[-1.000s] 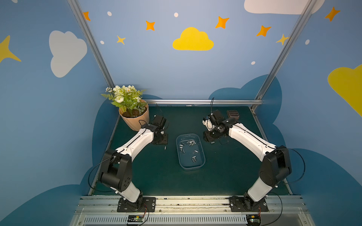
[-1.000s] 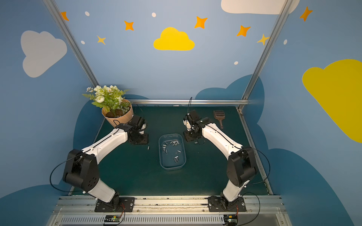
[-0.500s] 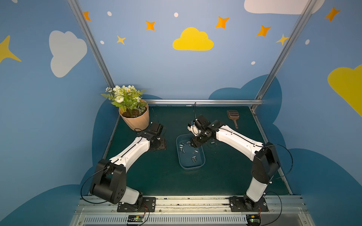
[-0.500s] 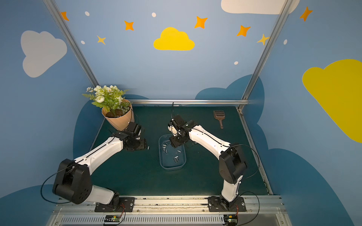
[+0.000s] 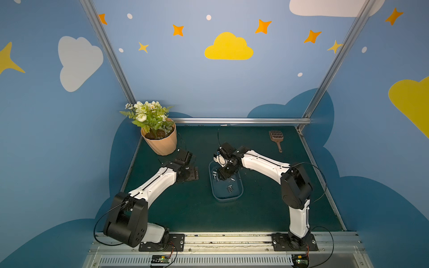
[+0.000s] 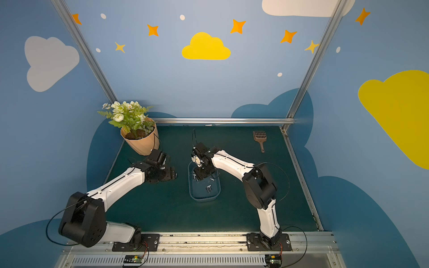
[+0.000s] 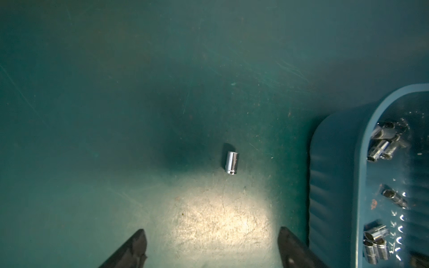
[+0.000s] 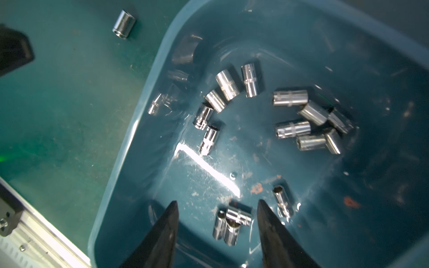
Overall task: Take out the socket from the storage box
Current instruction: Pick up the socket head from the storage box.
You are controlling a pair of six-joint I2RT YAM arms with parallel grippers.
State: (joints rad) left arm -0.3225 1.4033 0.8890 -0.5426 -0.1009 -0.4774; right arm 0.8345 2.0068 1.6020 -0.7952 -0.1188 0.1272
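The storage box [image 5: 226,199] [image 6: 204,198], a shallow bluish tub, sits mid-table and holds several chrome sockets [image 8: 226,84]. One socket [image 7: 231,162] [image 8: 124,24] lies on the green mat outside the box's wall [image 7: 334,185]. My left gripper [image 7: 211,232] [image 5: 191,173] hovers over the mat just left of the box, open and empty, a little short of that loose socket. Over the far end of the box, my right gripper [image 8: 217,201] [image 5: 222,176] reaches down inside the rim [image 8: 130,139]. It is open, its fingers either side of a small cluster of sockets [image 8: 229,222] without touching them.
A peach flowerpot with white flowers [image 5: 160,143] stands at the back left, close behind my left wrist. A brown slotted scoop [image 5: 276,139] lies at the back right. Metal rails [image 5: 239,120] edge the mat at the back and front.
My right arm has swung left from beside the box's right edge and come down over the box. My left arm has drawn back a little and its jaws have spread wider.
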